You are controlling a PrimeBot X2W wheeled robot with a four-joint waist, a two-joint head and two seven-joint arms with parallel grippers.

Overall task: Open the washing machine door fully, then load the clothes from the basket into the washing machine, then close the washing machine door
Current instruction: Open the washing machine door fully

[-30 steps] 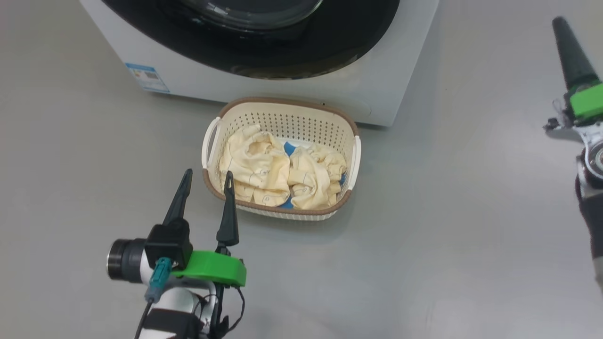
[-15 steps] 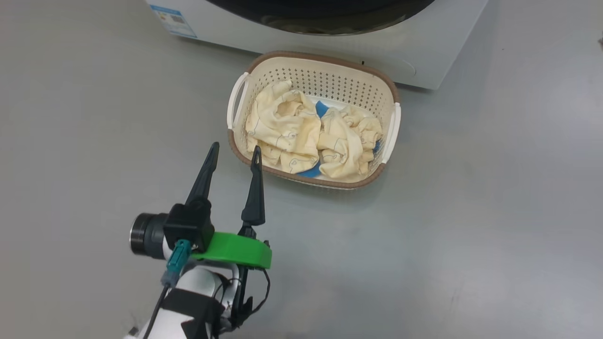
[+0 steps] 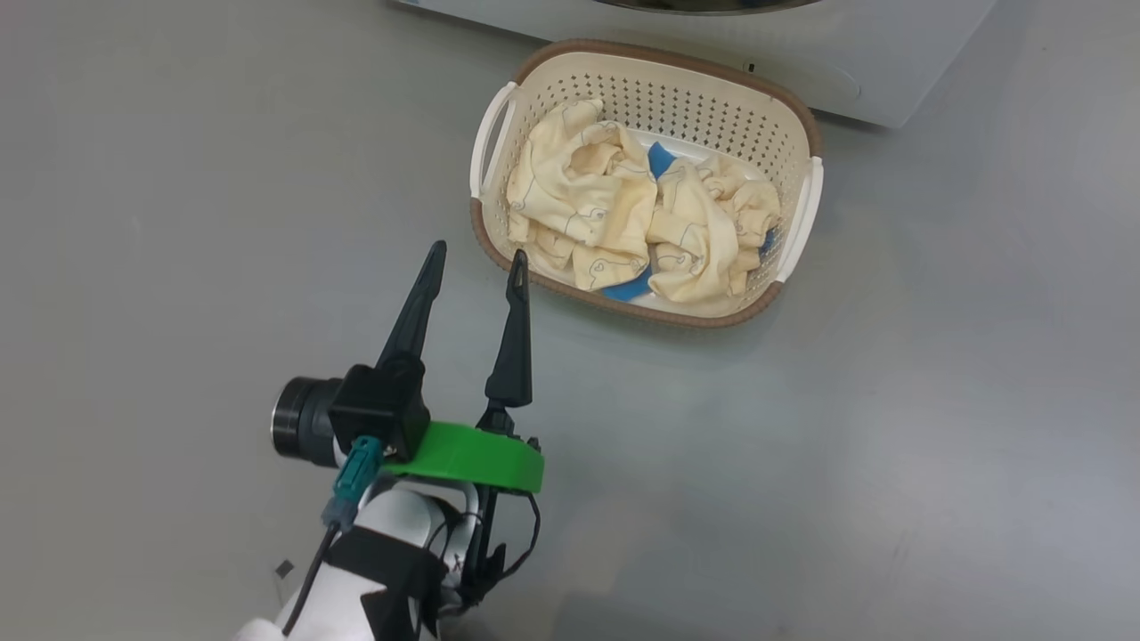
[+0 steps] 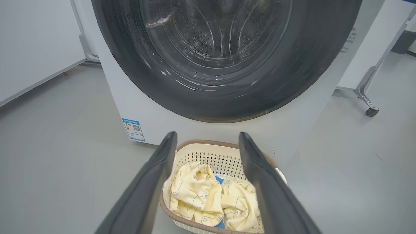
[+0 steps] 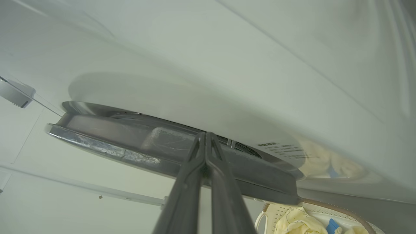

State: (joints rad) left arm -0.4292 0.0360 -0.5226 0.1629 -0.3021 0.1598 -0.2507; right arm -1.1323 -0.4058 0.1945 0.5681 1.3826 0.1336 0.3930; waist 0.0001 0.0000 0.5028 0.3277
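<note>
Left gripper sits lower left of centre in the head view. Its fingers are spread wide with nothing between them, over the grey floor just short of the basket's near-left corner. It's not touching it as far as I can see.

The basket is in the upper middle of that view, parked right by the front of the washer, which peeks in along the top edge. The clothes are all in the basket, a crumpled pale yellow heap with thin line prints. A blue cloth pokes out mid-pile and again at the lower edge.

The left wrist view looks between the spread fingers straight at the washer. The door takes up the top half, black rim flush on the white front, so it looks shut from here. You can see the steel drum through the glass. There's a blue sticker at the washer's lower left, and the basket is bottom centre.

Right gripper has its fingers pressed together, holding nothing. In its wrist view the tips sit mid-frame right at the door's dark rim, seen side-on. Can't tell if they actually touch it. A bit of basket and clothes shows in the lower right corner there.
</note>
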